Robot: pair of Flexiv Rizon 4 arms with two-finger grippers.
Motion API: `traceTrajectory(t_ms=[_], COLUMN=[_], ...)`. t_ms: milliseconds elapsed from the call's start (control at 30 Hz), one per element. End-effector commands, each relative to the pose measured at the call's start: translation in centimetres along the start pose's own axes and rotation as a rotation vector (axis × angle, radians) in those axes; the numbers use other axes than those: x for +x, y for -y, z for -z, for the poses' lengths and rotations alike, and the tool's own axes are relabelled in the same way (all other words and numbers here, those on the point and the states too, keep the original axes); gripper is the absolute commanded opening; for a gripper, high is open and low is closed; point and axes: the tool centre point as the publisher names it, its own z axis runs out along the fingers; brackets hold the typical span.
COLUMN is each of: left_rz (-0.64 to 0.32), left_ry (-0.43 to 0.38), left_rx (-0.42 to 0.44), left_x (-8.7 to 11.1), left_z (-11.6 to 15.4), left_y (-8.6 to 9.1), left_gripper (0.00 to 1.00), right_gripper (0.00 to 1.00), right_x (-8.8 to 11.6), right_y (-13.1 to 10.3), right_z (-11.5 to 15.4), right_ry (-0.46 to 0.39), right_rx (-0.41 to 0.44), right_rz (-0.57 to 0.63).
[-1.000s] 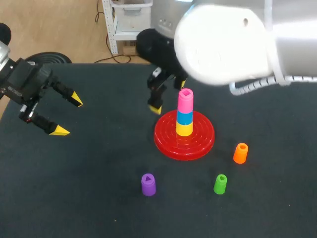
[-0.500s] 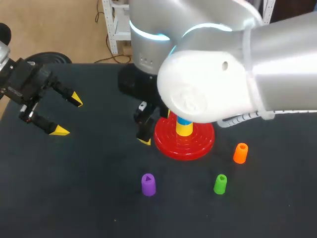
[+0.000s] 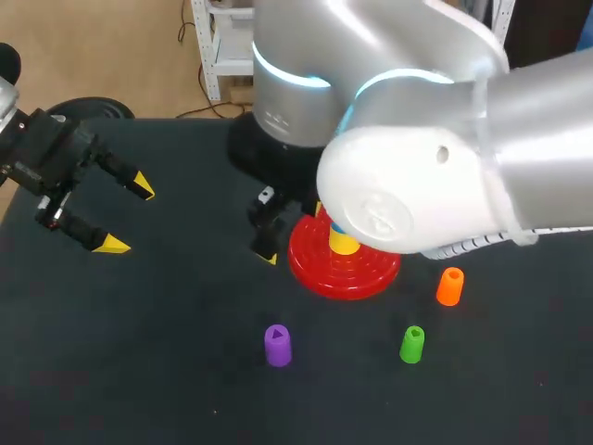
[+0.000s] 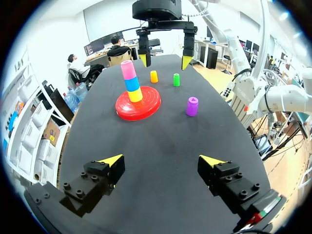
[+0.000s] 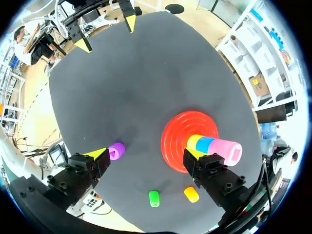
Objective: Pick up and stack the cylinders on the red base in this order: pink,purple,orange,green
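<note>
Nearest you, the purple cylinder and the green cylinder stand loose on the table, well apart. The orange cylinder is a bit further back, near the red base but not touching it.

On the base is a stack: yellow piece at the bottom, blue piece, and the pink cylinder on top. I'd count pink as done, with purple, orange and green left to do.

The right gripper hangs above the table with its fingers spread wide and nothing in them. In its wrist view purple shows by one tip and the stack by the other.

The left gripper is far off to the side, also wide open and empty.

Hidden in the head view: the right arm covers pink, most of blue and part of one right fingertip. Pink looks fully seated in the left wrist view.
</note>
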Motion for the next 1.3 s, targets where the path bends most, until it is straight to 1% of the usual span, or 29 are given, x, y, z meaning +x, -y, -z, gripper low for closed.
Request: traceTrajectory(t_ms=[33,67,233,400,633,767,1033,1300], left_rz=[-0.001,-0.001,-0.001,-0.001,-0.001,-0.001,-0.001,-0.001], left_ry=[0.000,0.000,0.000,0.000,0.000,0.000,0.000,0.000], left_rx=[-0.002,-0.002,-0.002,-0.002,-0.002,-0.002,-0.002,-0.002], left_x=[0.1,0.1,0.1,0.1,0.1,0.1,0.1,0.1], left_z=[0.0,0.0,0.0,0.0,0.0,0.0,0.0,0.0], left_y=[0.0,0.0,0.0,0.0,0.0,0.0,0.0,0.0], left_gripper=[1.00,1.00,1.00,1.00,1.00,1.00,1.00,1.00], right_gripper=[1.00,1.00,1.00,1.00,1.00,1.00,1.00,1.00], right_x=[-0.7,-0.7,-0.5,0.2,1.2,1.9,3.5,4.3], right_y=[-0.1,-0.2,-1.5,-3.1,-4.6,-5.2,-7.1,-7.8], right_z=[-1.3,-1.9,-4.5,-6.2,-7.5,-7.8,-8.2,-8.6], right_ry=[-0.065,-0.075,-0.120,-0.142,-0.178,-0.188,-0.189,-0.158], right_rx=[-0.041,-0.071,-0.127,-0.175,-0.189,-0.196,-0.217,-0.211], right_rz=[-0.001,0.012,0.036,0.066,0.089,0.082,0.074,0.058])
